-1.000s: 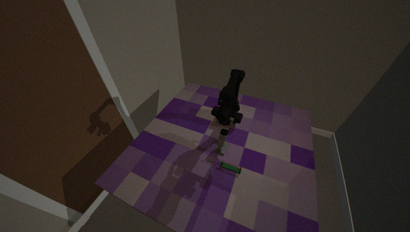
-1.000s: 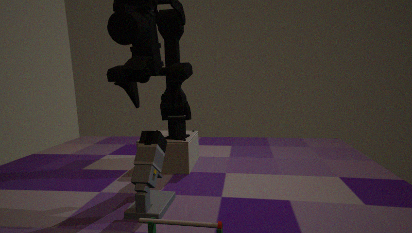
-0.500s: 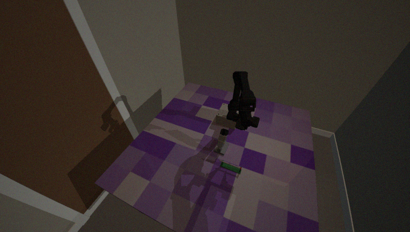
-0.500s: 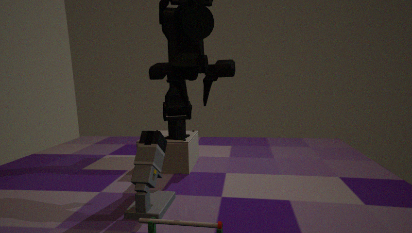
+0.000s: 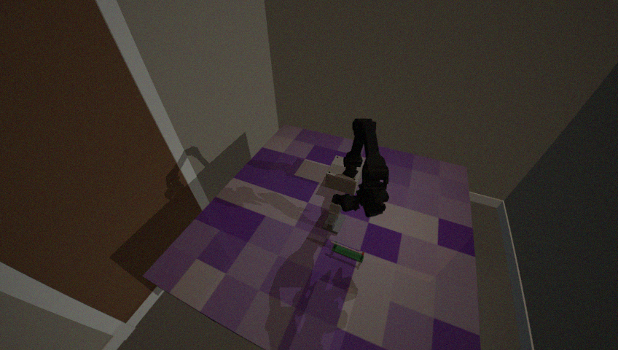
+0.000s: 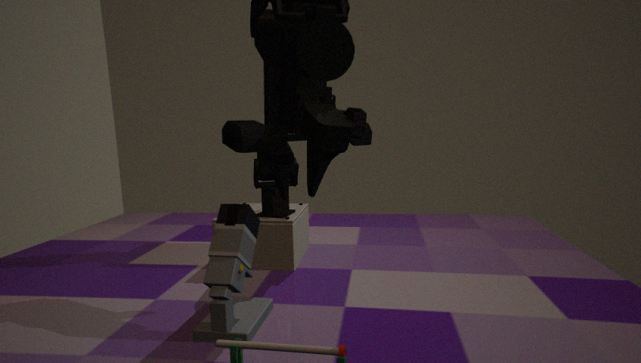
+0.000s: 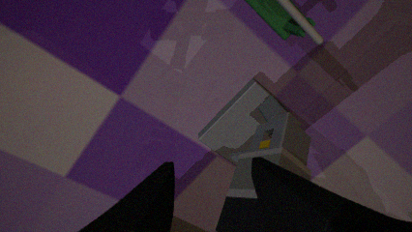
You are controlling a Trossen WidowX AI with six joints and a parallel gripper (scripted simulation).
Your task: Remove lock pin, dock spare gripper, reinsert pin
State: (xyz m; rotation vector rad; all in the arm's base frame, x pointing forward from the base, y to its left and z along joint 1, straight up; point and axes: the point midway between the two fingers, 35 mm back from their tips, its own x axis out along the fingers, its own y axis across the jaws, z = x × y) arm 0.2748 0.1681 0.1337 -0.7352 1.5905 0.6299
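Observation:
A grey block stack [image 5: 333, 212] [image 6: 229, 247] [image 7: 297, 137] with a black top and a yellow mark stands tilted over a grey base plate [image 6: 258, 312] [image 7: 227, 116]; it looks like the spare gripper in its stand. In front of it, a pale rod [image 6: 278, 346] [image 7: 302, 21] with a red end, the likely lock pin, lies along a green part [image 5: 347, 252] [image 6: 236, 352] [image 7: 271, 16]. I cannot tell whether it passes through a socket. My gripper [image 6: 312, 193] [image 7: 213, 168] is partly open and empty, above and to the right of the stack in the exterior view. Its right finger overlaps the stack in the wrist view.
The arm's pale base box [image 5: 340, 182] [image 6: 274, 245] stands behind the stack. The purple checkered table [image 5: 390, 277] [image 6: 494, 287] bears dark arm shadows. Walls stand beyond the table's back and left edges.

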